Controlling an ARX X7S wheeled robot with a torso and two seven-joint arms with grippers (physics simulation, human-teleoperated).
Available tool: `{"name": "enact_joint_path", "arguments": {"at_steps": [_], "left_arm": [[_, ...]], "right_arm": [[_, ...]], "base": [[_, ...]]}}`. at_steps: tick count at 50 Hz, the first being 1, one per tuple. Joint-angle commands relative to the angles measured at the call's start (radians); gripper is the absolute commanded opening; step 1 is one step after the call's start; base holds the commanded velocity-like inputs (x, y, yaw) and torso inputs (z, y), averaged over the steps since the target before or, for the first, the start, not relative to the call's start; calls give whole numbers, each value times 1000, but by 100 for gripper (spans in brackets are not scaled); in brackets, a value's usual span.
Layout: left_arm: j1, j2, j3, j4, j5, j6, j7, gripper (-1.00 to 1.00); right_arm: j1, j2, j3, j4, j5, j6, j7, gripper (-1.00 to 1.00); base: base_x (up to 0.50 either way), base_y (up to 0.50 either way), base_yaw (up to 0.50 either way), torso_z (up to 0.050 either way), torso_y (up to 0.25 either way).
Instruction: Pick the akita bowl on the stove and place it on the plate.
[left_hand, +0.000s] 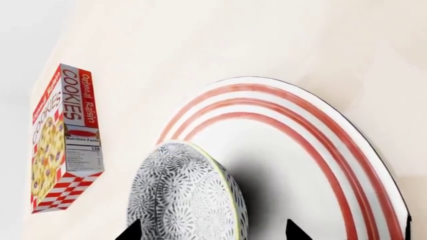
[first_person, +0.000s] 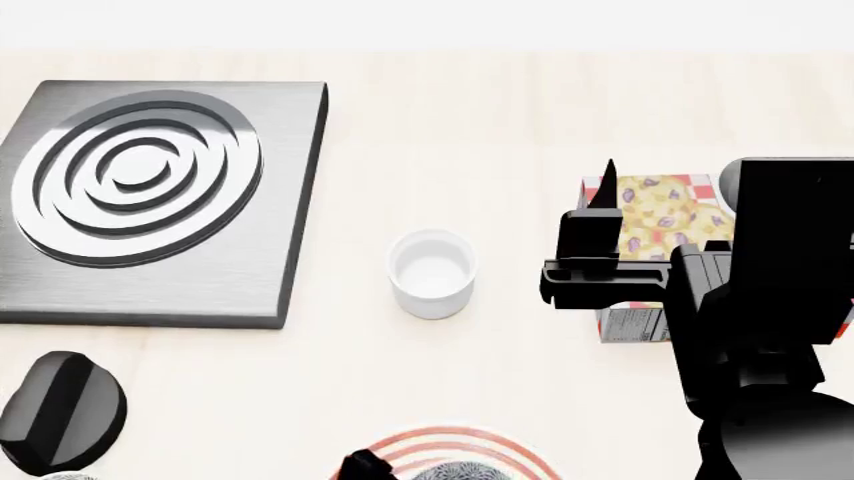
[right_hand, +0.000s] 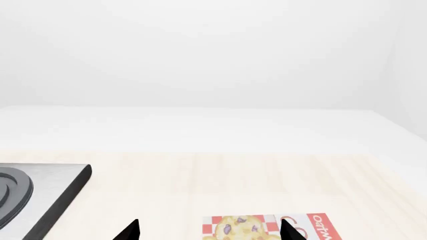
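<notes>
Two black fingertips of the left gripper (left_hand: 213, 231) are being shown in the left wrist view, set apart on either side of the akita bowl (left_hand: 187, 195), whose speckled wall is lying between them; whether the tips are pressing on the rim or have let go cannot be told. The bowl is being seen over the plate (left_hand: 320, 150), inside its red rings, with a dark shadow cast on the white surface beside it, so contact with the plate is being judged as likely but not certain. In the head view the stove (first_person: 154, 205) is standing bare of any bowl, and only a sliver of the plate and speckled rim is being caught at the bottom edge. The step in hand is being read as the setting down and release: the bowl should be lowered level until its base is fully seated within the inner ring, the fingers then being spread evenly so that no side is dragged, and the gripper being lifted straight up. The right gripper (right_hand: 210, 230) is being held spread and empty above the cookie box (first_person: 661, 215), well clear of the white cup (first_person: 431, 272) on the bench (first_person: 467, 130).
</notes>
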Motion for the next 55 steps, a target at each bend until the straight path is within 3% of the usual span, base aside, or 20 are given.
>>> {"name": "enact_joint_path", "arguments": {"at_steps": [1,26,33,43,44,55], "left_arm": [[12,8,-37,31,-17,-6,-18,100],[35,31,-156,93,-88,-18,-53,100],[55,48,-257,124,-153,-26,-79,100],[60,58,-314,162,-189,-48,-93,100],[69,58,-366,166,-220,-50,-103,100],[104,71,-517,183,-316,-62,-142,100]], "right_arm": [[0,2,-1,1,4,-2,3,100],[0,7,-12,14,5,-14,3,100],[-2,9,-15,17,5,-20,2,100],[1,11,-17,17,9,-18,5,100],[2,11,-14,10,13,-10,9,100],[0,14,-19,14,13,-18,9,100]], "base": [[0,0,0,0,0],[0,0,0,0,0],[0,0,0,0,0],[0,0,0,0,0],[0,0,0,0,0],[0,0,0,0,0]]}}
